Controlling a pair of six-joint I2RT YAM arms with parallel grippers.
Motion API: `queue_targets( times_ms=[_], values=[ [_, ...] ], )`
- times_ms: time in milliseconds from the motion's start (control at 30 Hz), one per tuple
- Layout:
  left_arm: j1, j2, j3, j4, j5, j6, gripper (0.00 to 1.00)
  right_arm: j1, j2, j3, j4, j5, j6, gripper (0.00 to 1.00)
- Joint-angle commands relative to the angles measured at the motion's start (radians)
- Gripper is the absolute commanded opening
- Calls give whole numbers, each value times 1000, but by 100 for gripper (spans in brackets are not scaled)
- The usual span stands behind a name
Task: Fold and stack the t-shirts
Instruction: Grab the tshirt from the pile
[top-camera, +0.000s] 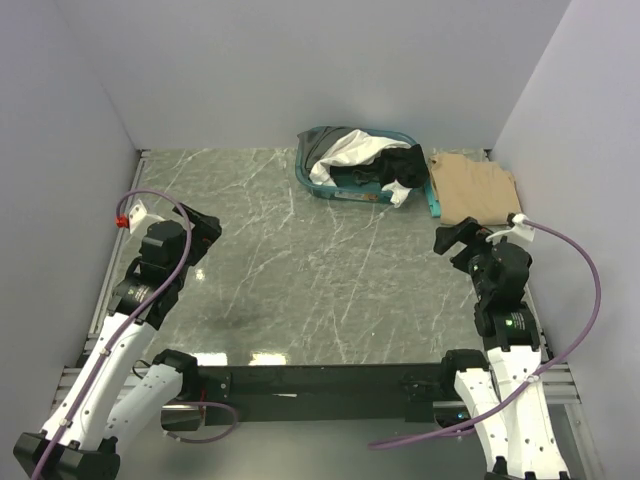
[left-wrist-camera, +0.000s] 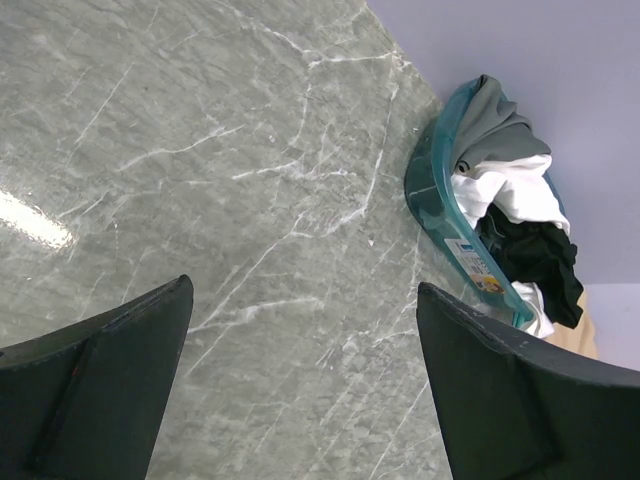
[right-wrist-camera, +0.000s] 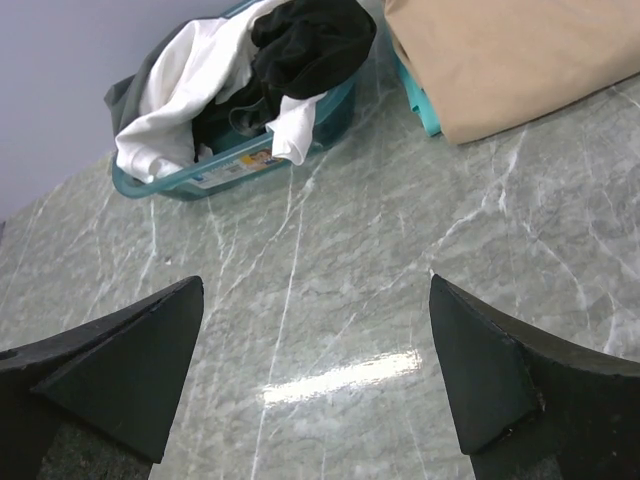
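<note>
Two robot arms (top-camera: 130, 320) stand at the bottom of the overhead frame, either side of a grey-green marbled table (top-camera: 300, 280), both empty-handed. At mid-left, the left gripper (top-camera: 205, 238) hangs above bare tabletop with its jaws spread wide and nothing between them. Its wrist camera shows the two dark fingers (left-wrist-camera: 110, 380) well apart, with only stone below. A purple cable (top-camera: 160, 198) arcs over that arm from a red-tipped fitting (top-camera: 124, 220) by the left wall (top-camera: 60, 150).

At upper centre, close to the far wall (top-camera: 320, 60), sits a teal plastic basket (top-camera: 318, 187) heaped with t-shirts (top-camera: 365, 150). A dark grey one (top-camera: 338, 136) is draped over the back left rim, a white one (top-camera: 348, 155) spills across the middle and over the near rim, and a black one (top-camera: 398, 165) is bunched on the right side.

Just right of the basket, in the upper right of the frame, a tan t-shirt (top-camera: 480, 188) lies flat on the table in a tidy, roughly square shape. A teal strip (top-camera: 434, 203) shows along its left edge.

Below the tan shirt in the frame, the right gripper (top-camera: 452, 240) points left of it, jaws likewise released and holding nothing. In its wrist view the fingers frame bare marble, with the basket at upper left and the tan shirt at upper right. A second purple cable (top-camera: 575, 270) trails down the right side.
</note>
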Motion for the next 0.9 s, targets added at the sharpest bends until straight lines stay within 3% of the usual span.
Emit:
queue_targets(
  times_ms=[0,233,367,600,867],
  values=[
    [3,-10,13,26,-2,22,99,6,14,-6,69,-16,-43,100],
    [3,36,34,44,-7,28,99,6,140,-10,302,-220,-28,100],
    [3,73,34,58,-5,28,99,6,400,129,342,-333,-28,100],
    [2,108,4,55,-22,17,99,202,833,524,324,-240,-46,100],
    [3,108,11,21,-56,23,99,300,1391,1048,184,-281,-1,94]
  ],
)
